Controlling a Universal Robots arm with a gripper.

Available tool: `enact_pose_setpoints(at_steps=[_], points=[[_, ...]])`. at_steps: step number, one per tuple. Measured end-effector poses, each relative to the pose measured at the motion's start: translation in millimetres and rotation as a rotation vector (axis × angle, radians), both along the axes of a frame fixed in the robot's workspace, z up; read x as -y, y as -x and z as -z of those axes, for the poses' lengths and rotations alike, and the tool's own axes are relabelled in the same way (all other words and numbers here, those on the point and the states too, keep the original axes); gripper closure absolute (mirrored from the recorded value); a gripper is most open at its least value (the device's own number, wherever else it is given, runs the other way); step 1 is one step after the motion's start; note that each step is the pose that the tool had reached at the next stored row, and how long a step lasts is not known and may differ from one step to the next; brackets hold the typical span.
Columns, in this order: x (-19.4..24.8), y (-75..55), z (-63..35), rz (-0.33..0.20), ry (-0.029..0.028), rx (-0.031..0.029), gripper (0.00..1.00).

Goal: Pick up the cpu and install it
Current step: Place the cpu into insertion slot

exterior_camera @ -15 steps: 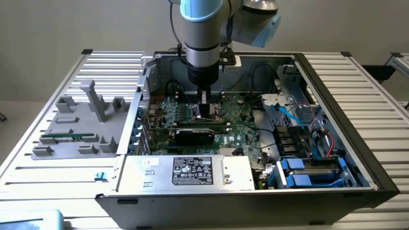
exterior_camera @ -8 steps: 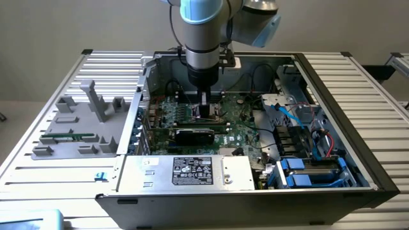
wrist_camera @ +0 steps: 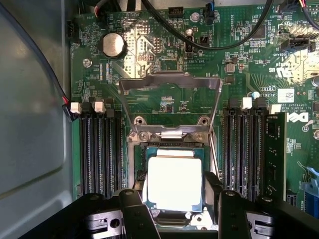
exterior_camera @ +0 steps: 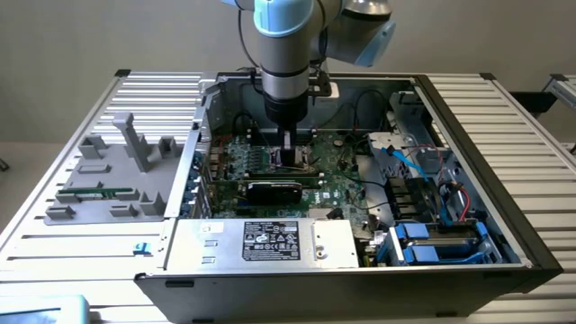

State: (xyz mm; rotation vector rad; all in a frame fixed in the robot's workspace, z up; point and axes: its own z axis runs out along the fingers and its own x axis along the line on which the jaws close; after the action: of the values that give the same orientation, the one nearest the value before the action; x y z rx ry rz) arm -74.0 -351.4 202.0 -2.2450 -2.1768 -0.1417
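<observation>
Slatted metal table (exterior_camera: 508, 128) carries the open computer case (exterior_camera: 270, 287); you see the arm reaching down into it, with the gripper (exterior_camera: 290, 156) over the motherboard (exterior_camera: 347, 179). In the wrist view, the cpu (wrist_camera: 174, 181) lies within the socket frame (wrist_camera: 169, 134), beside the swung-open load plate (wrist_camera: 169, 82) and between banks of memory slots (wrist_camera: 99, 149). The fingers (wrist_camera: 130, 206) clamp two opposite edges of the chip. You cannot tell whether it is seated or held just above the contacts, because the gripper body hides its near edge.
</observation>
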Motion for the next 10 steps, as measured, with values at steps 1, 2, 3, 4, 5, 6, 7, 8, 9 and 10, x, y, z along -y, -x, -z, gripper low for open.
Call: enact_pose_setpoints(at_steps=[1,2,3,4,5,6,7,8,9,10], points=[[0.0,0.0,0.4,0.0,-0.0003,0.0,0.45],[0.0,0.0,0.8,0.0,-0.0008,-0.0001,0.45],[0.0,0.0,1.2,0.0,-0.0014,0.0,0.45],[0.0,0.0,1.5,0.0,-0.002,0.0,0.45],[0.0,0.0,1.8,0.0,-0.0026,0.0,0.45],[0.0,0.0,2.0,0.0,-0.003,0.0,0.45],[0.0,0.0,2.3,0.0,-0.0033,0.0001,0.45],[0.0,0.0,2.5,0.0,-0.0032,-0.0001,0.45],[0.0,0.0,2.5,0.0,-0.0032,-0.0001,0.45],[0.0,0.0,2.5,0.0,-0.0032,-0.0001,0.45]])
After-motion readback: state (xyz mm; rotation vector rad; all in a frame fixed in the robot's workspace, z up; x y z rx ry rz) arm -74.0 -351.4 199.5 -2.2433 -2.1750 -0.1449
